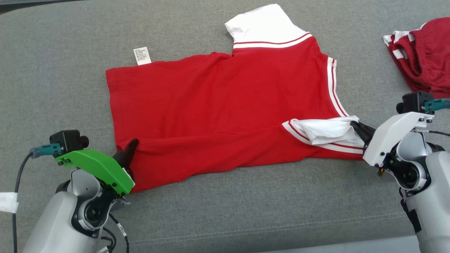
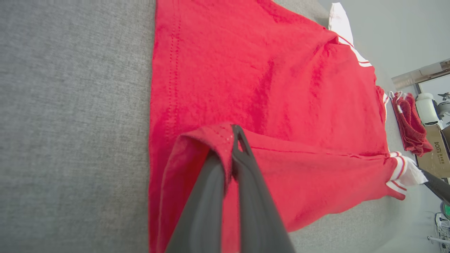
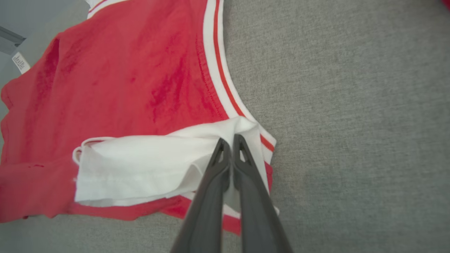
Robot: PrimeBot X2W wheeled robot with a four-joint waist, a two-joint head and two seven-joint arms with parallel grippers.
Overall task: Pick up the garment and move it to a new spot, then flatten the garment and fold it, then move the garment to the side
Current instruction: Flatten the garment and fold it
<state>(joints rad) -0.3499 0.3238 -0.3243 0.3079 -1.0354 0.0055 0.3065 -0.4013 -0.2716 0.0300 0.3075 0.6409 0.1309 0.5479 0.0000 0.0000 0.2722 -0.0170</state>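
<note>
Red knit garment (image 1: 218, 105), grey woven surface (image 1: 70, 52)

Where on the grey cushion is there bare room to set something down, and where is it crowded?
Bare: the wide patch left of the red shirt, and the strip in front of it between left gripper and right gripper. Crowded: far right, by the second red garment.

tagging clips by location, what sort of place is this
Probably a lab or workroom, not a home: a red-and-white short-sleeved shirt lies on a grey woven surface like a couch cushion, and a brown cardboard box and white plastic container stand beyond its edge.
</note>
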